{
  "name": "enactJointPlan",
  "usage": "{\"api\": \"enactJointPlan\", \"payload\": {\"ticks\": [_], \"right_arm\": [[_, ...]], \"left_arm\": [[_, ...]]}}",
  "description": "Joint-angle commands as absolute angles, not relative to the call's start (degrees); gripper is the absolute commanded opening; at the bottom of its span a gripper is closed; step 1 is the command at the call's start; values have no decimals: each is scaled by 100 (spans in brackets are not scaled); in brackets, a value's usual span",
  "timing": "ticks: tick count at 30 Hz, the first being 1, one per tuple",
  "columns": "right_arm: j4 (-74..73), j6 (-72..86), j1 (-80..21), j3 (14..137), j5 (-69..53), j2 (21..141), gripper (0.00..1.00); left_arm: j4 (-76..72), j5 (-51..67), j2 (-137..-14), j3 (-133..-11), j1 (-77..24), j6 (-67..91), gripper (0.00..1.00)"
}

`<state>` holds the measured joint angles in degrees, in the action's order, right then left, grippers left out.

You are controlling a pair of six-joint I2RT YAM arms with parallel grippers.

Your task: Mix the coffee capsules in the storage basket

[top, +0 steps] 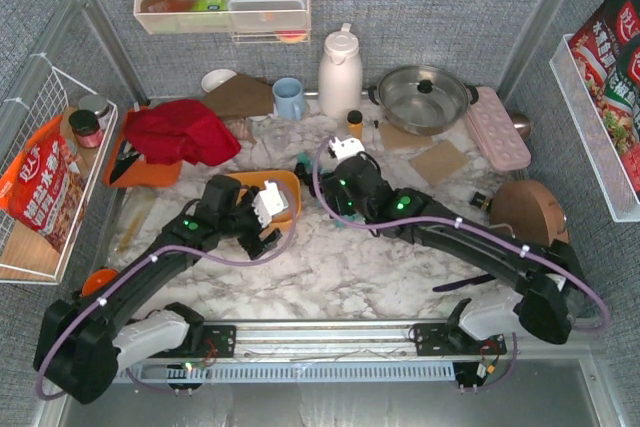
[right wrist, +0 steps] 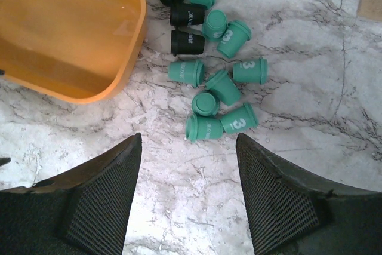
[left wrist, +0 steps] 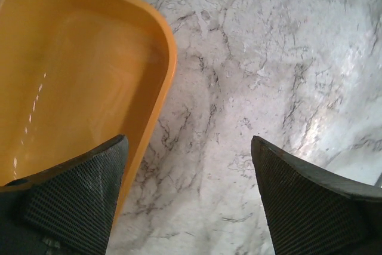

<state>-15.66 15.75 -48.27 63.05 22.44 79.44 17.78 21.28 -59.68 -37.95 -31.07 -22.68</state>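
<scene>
The orange storage basket (top: 287, 187) sits on the marble table at centre left. It is empty in the left wrist view (left wrist: 71, 76) and in the right wrist view (right wrist: 65, 28). The coffee capsules (right wrist: 212, 91), several teal and three black (right wrist: 186, 15), lie loose on the marble just right of the basket. My left gripper (top: 263, 224) (left wrist: 188, 141) is open and empty over the basket's near right rim. My right gripper (top: 336, 183) (right wrist: 188, 138) is open and empty above bare marble just short of the capsules. It hides most of them in the top view.
A red cloth (top: 180, 130) lies over an orange board (top: 140, 169) at back left. A blue mug (top: 288, 97), white thermos (top: 340, 72), small amber bottle (top: 354, 122), steel pot (top: 425, 97) and pink tray (top: 497, 127) line the back. A brown round object (top: 528, 209) is at right.
</scene>
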Motion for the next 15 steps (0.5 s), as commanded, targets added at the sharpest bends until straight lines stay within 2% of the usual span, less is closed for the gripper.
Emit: {"api": "enactJointPlan", "payload": {"ticks": [1, 3, 6, 8, 15], "right_arm": [[-1464, 1440, -4784, 6062, 2179, 7564, 69], [-1428, 1446, -4765, 5935, 2114, 7394, 69], [-1398, 1442, -4742, 5778, 2075, 7190, 69], [-1408, 1427, -4725, 5749, 2054, 7044, 69], [-1448, 1389, -4652, 5358, 2016, 6619, 69]], "left_arm": [[2109, 2473, -6386, -4034, -3103, -3829, 92], [2211, 2343, -6743, -4195, -3091, -4011, 89], [2340, 2368, -7280, -4449, -3060, -4249, 78], [2260, 2310, -7576, -4544, -3038, -4352, 76], [2399, 2219, -8038, -4862, -2843, -4861, 57]]}}
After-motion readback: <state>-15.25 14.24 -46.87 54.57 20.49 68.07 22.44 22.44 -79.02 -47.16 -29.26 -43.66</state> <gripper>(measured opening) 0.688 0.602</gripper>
